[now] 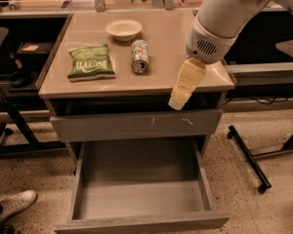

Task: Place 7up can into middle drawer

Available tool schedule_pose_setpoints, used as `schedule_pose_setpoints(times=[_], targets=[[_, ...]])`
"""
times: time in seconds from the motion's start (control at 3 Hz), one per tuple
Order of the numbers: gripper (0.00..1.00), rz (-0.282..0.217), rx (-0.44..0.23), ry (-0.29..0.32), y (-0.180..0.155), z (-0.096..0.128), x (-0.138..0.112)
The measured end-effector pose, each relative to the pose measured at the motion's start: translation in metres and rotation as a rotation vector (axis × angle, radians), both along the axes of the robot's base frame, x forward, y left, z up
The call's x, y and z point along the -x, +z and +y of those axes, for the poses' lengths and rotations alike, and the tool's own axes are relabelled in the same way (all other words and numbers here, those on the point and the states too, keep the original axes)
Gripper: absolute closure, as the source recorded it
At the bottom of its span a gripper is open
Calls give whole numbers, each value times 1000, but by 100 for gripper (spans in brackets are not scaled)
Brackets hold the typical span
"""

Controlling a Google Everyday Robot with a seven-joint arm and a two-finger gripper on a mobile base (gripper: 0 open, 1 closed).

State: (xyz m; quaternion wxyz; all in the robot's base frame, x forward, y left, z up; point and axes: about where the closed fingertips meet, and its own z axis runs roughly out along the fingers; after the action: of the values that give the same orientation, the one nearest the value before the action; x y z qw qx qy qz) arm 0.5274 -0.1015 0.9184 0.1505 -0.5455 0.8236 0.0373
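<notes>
The 7up can (139, 56), silver-white and green, lies on its side on the tan countertop (161, 77), its top end toward me. The middle drawer (136, 199) is pulled out below, a deep grey tray with nothing in it. My gripper (178, 101) hangs from the white arm (219, 18) over the counter's front right edge. It points down and left, to the right of the can and apart from it. It holds nothing that I can see.
A green chip bag (90, 61) lies left of the can and a white bowl (123, 29) stands behind it. A shut grey drawer front with orange scratches (136, 126) sits above the open drawer. A chair base (249, 165) stands at the right.
</notes>
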Motion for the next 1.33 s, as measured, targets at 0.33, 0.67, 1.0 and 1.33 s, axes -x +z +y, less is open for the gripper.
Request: schedule_pose_setpoints(times=[0.33,0.67,1.0,1.33], targets=[[0,-12,-29,-71,6,11,-33],[0,-24,-33,-137,17,23,-68],[0,-34,-14,-171,26,52,-109],[0,-26,-22,-163,21,57,-112]])
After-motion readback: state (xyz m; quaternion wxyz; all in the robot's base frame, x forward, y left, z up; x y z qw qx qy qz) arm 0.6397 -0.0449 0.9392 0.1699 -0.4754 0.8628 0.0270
